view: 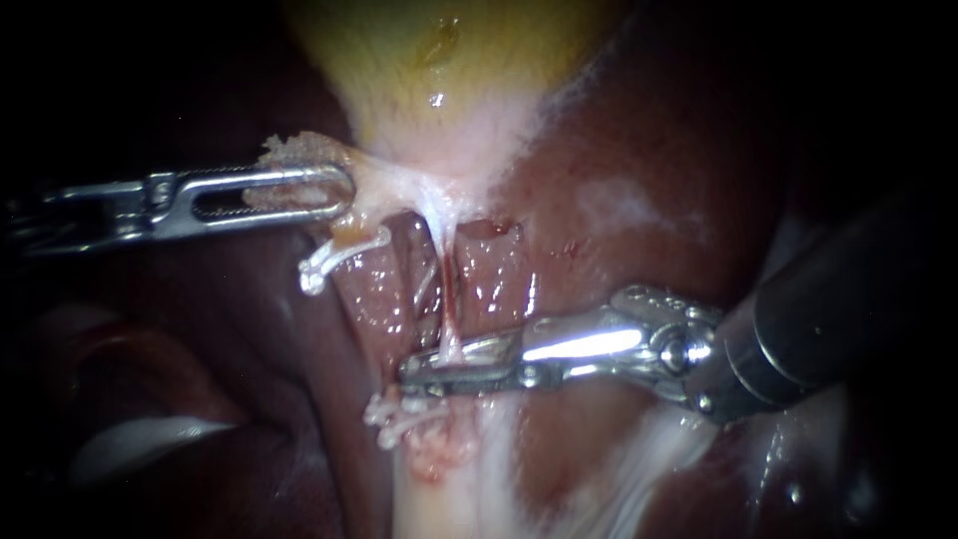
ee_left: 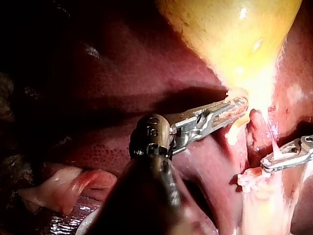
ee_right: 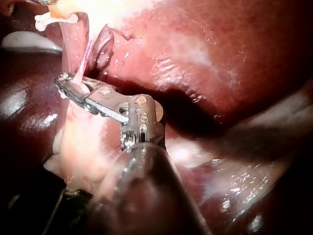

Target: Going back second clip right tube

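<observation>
Just below the gallbladder [view: 439, 60], the left instrument [view: 334, 192] has its jaws closed on a frayed flap of tissue [view: 299, 150] beside the gallbladder's neck, and a single white clip [view: 334, 260] sits just under them. Farther from the gallbladder, the right instrument [view: 411, 371] lies across a thin pale tube [view: 446, 279] that runs down from the neck between red folds of liver [view: 639, 200]. Its jaws show only a narrow gap where the tube crosses them, and a cluster of white clips [view: 399, 414] sits just past their tips, on the side away from the gallbladder.
</observation>
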Controlling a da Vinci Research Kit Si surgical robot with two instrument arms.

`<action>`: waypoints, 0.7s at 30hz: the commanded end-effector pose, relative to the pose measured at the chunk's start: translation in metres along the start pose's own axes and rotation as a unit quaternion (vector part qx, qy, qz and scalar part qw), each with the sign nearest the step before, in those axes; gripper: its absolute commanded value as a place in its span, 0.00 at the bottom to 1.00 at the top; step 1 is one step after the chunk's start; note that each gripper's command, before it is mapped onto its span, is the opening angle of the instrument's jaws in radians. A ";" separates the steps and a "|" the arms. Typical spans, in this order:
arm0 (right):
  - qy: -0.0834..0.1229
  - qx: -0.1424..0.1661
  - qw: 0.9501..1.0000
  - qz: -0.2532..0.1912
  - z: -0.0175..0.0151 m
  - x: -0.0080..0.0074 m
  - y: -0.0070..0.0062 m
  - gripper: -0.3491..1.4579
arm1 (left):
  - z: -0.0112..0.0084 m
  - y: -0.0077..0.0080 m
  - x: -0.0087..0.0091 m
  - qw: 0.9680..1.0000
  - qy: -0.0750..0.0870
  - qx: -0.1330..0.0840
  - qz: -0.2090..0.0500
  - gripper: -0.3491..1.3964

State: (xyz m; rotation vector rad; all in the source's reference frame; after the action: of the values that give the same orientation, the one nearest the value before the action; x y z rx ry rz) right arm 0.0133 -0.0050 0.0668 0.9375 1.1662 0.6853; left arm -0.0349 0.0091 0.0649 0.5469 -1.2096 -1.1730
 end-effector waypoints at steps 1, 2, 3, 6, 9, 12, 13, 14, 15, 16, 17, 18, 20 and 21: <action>0.000 0.000 1.000 0.000 -0.0001 0.0000 0.0000 0.00 | 0.0000 0.0000 0.0000 1.000 0.000 0.000 0.000 0.00; 0.000 0.000 1.000 0.000 -0.0001 0.0000 0.0000 0.00 | 0.0000 0.0000 0.0000 1.000 0.000 0.000 0.000 0.00; 0.000 0.000 1.000 0.000 -0.0001 0.0000 0.0000 0.00 | 0.0000 0.0000 0.0001 1.000 0.000 0.000 0.000 0.00; 0.000 0.000 1.000 0.000 -0.0001 0.0000 0.0000 0.00 | 0.0000 0.0000 0.0001 1.000 0.000 0.000 0.000 0.00; -0.001 0.000 1.000 -0.006 -0.0002 0.0000 0.0000 0.00 | 0.0000 -0.0001 0.0002 1.000 0.000 0.001 0.000 0.00; -0.007 -0.001 0.997 -0.083 -0.0003 -0.0001 -0.0002 0.19 | 0.0000 -0.0001 0.0002 1.000 0.000 0.001 0.000 0.00; -0.006 0.001 0.997 -0.083 -0.0003 -0.0001 -0.0002 0.26 | 0.0000 -0.0001 0.0002 1.000 0.000 0.001 0.000 0.00; -0.006 0.001 0.997 -0.083 -0.0003 -0.0001 -0.0002 0.33 | 0.0000 -0.0001 0.0002 1.000 0.000 0.001 0.000 0.00; -0.004 0.001 0.996 -0.086 -0.0002 -0.0001 -0.0002 0.39 | 0.0000 -0.0001 0.0002 1.000 0.000 0.001 0.000 0.00; -0.005 0.001 0.996 -0.089 -0.0001 -0.0001 -0.0002 0.41 | 0.0000 -0.0001 0.0002 1.000 0.000 0.001 0.000 0.00; -0.005 0.001 0.996 -0.092 0.0000 -0.0001 -0.0002 0.42 | 0.0000 -0.0002 0.0002 1.000 0.000 0.001 0.000 0.00; -0.005 0.001 0.996 -0.095 0.0001 -0.0001 -0.0002 0.44 | 0.0000 -0.0002 0.0002 1.000 0.000 0.001 0.000 0.00; -0.005 -0.001 0.995 -0.101 0.0004 -0.0002 -0.0002 0.46 | 0.0000 -0.0002 0.0002 1.000 0.000 0.001 0.000 0.00; -0.005 0.000 0.995 -0.104 0.0006 -0.0002 -0.0002 0.46 | 0.0000 -0.0002 0.0002 1.000 0.000 0.001 0.000 0.00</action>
State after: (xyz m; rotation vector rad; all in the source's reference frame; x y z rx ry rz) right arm 0.0139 -0.0055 0.0669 0.7932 1.2356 0.5100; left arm -0.0350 0.0089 0.0649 0.5472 -1.2103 -1.1717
